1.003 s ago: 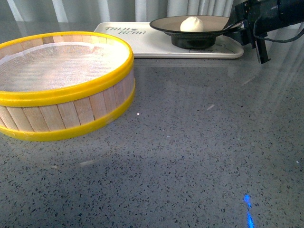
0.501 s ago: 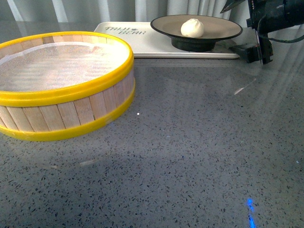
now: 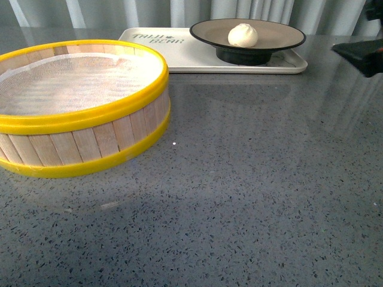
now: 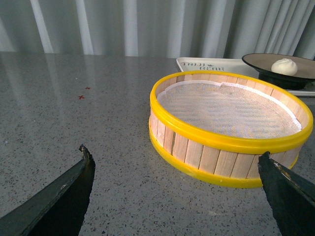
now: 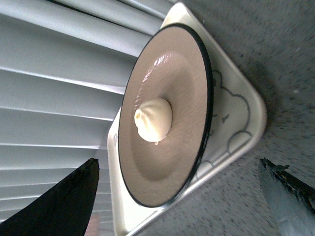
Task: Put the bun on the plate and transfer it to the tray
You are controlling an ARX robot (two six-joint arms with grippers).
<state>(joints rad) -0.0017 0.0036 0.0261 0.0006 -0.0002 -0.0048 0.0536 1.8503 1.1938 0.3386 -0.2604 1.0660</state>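
Right gripper (image 5: 177,196) hangs with its two dark fingers spread wide apart, nothing between them, and its own camera looks past them at the plate (image 5: 197,64). From the front, only a dark piece of that arm shows at the far right edge, clear of the tray (image 3: 179,57). Left gripper (image 4: 177,196) is likewise spread wide and empty, low over the grey speckled table (image 4: 74,123), its fingers framing the steamer basket (image 4: 216,152) from a little way off.

On the plate sits the bun (image 3: 242,34), near the middle of the tan inside, pleated top upward. That plate stands on the right part of the cream-white tray, which lies at the far side of the table in front of pale curtains (image 3: 149,12); dark lettering shows on the tray's left end. Round and yellow-rimmed, with wooden slats and a white mesh liner, the steamer basket rests on the near left of the table, apart from the tray
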